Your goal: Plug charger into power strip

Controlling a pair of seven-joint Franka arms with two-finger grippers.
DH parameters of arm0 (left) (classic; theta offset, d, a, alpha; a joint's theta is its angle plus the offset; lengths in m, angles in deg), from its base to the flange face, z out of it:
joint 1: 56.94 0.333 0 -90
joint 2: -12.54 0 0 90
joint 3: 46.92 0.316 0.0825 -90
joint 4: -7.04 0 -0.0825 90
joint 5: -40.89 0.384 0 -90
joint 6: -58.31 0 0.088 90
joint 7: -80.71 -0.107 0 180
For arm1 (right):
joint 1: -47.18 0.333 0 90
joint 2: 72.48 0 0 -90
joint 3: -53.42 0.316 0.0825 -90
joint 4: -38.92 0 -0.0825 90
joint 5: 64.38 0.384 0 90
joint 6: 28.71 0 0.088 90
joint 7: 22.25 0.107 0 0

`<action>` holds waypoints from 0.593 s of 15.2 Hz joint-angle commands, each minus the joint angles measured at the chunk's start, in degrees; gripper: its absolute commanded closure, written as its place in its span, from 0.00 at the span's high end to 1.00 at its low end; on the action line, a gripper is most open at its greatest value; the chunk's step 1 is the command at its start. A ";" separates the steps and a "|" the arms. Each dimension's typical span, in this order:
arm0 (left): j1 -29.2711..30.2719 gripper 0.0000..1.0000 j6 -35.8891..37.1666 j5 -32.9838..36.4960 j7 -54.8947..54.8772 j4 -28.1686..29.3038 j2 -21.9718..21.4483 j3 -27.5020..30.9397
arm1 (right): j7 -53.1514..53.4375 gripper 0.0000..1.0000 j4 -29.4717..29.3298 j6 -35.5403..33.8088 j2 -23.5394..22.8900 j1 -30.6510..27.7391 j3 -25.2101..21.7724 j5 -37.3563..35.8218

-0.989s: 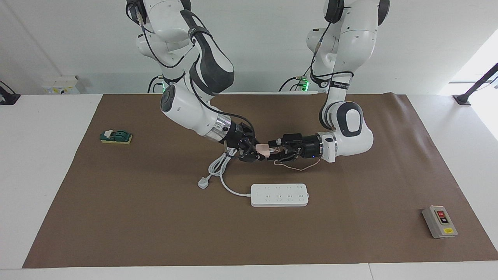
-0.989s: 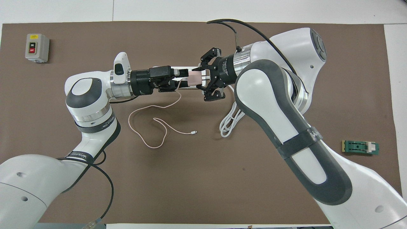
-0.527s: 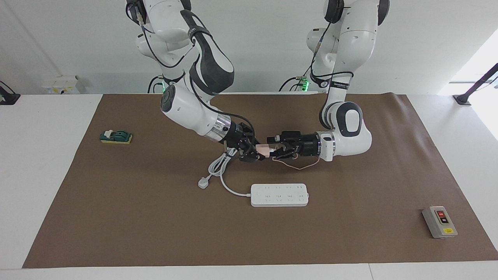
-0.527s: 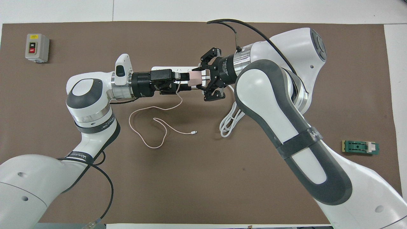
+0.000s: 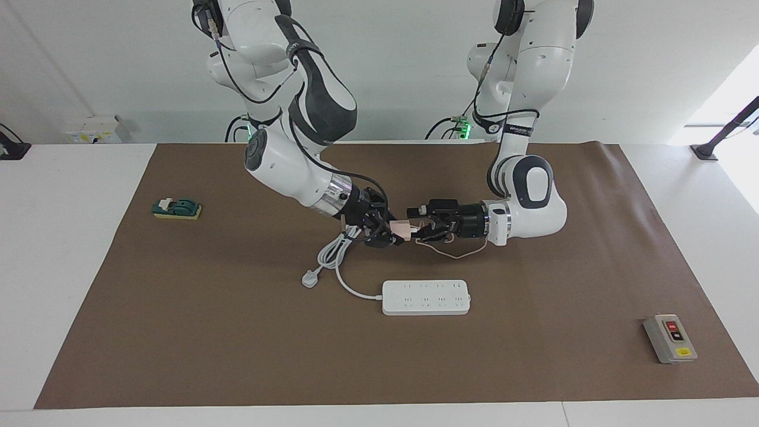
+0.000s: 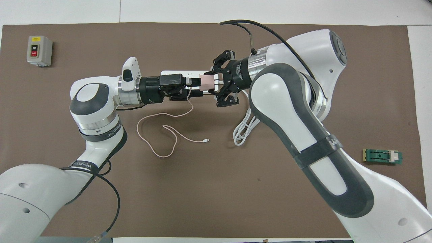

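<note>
facing view: charger [image 5: 402, 228] held over the power strip.

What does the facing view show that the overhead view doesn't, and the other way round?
Only the facing view shows the whole power strip with its sockets, lying below the arms, and its white plug. Only the overhead view shows the charger's pink cable looping over the mat to its free end; there the strip is mostly hidden under the grippers. Both show the charger raised off the table between the right gripper, shut on it, and the left gripper, plus the grey switch box and green block.
</note>
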 commanded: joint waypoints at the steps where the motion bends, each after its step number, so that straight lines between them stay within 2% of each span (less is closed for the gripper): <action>1: -0.24 1.00 0.59 0.60 0.45 0.04 -0.25 0.40 | 1.85 0.00 -1.52 0.76 -0.88 0.23 0.01 -1.28; 9: -0.24 1.00 -0.02 0.60 0.71 -0.84 0.02 0.48 | 1.85 0.00 -1.52 0.76 -0.88 0.23 0.01 -1.19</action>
